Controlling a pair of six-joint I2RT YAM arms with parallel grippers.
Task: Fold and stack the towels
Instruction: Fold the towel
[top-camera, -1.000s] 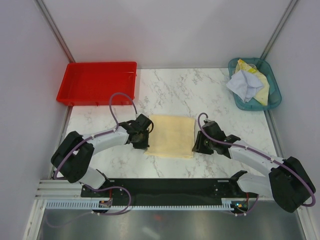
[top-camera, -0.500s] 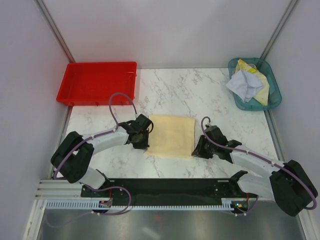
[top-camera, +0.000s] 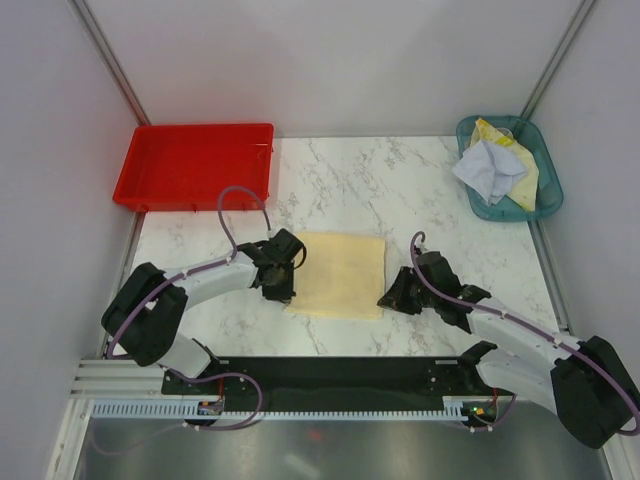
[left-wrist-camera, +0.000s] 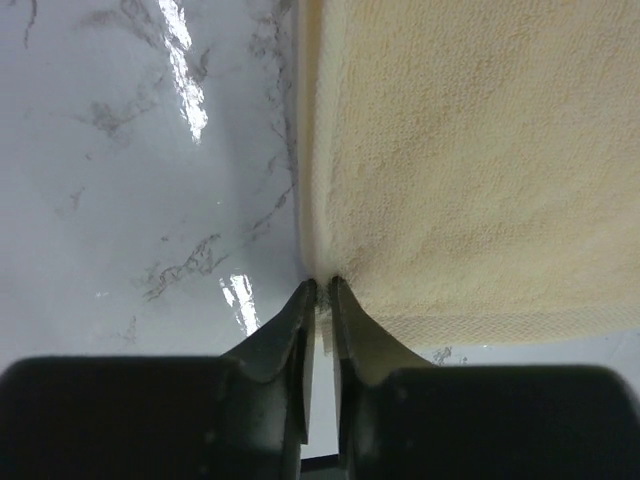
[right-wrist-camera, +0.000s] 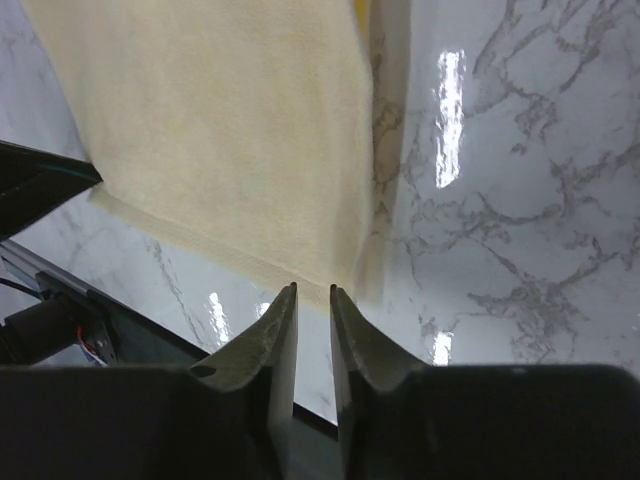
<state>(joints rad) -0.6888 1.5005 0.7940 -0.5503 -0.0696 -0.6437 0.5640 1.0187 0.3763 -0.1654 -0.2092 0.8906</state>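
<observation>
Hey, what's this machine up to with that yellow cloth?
A cream-yellow towel lies folded flat on the marble table. The robot's left end effector and right end effector sit at its two near corners, jaws almost closed. More towels sit crumpled in the teal basket, yet to be folded.

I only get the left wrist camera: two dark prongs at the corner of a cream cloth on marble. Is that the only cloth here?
Observer: No. The top view shows a teal basket at the table's far right corner, holding a pale lavender towel and a yellow towel.
Operator: Is anything at the cloth's other side?
Observer: Yes, the right gripper sits at the cream towel's near right corner, jaws almost together.
Operator: Where would folded ones go?
Observer: Can't say, but a red tray stands at the far left corner.
</observation>
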